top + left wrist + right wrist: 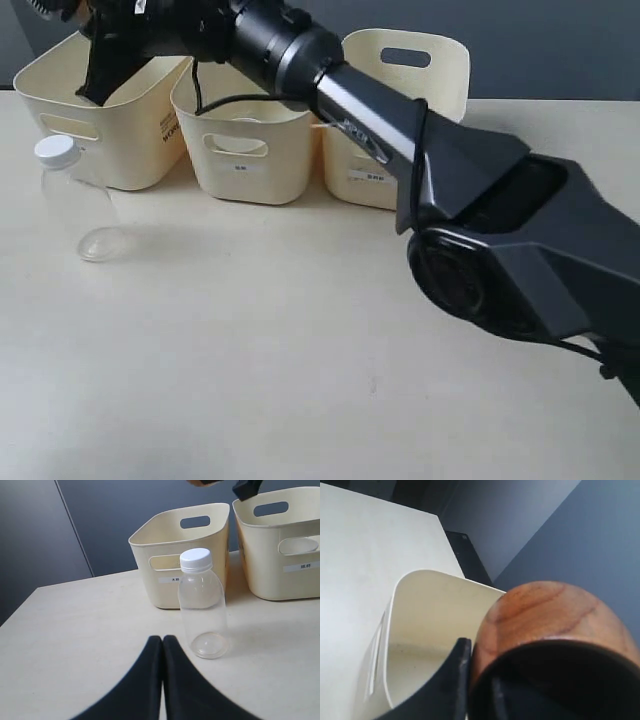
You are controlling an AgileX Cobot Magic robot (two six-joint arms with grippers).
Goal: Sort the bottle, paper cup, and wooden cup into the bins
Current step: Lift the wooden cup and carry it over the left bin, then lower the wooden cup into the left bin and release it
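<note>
Hanging over the leftmost bin (415, 630), the wooden cup (550, 615) is clamped in the right hand (100, 75); released off-centre, it could strike the rim. The bottle (201, 605) is left standing on the tabletop (300, 350) before the left hand (162, 645), fingers together.

Clear glossy plastic bottle (202, 605); smooth grained wooden cup (555, 625); matt bins (240, 145).
</note>
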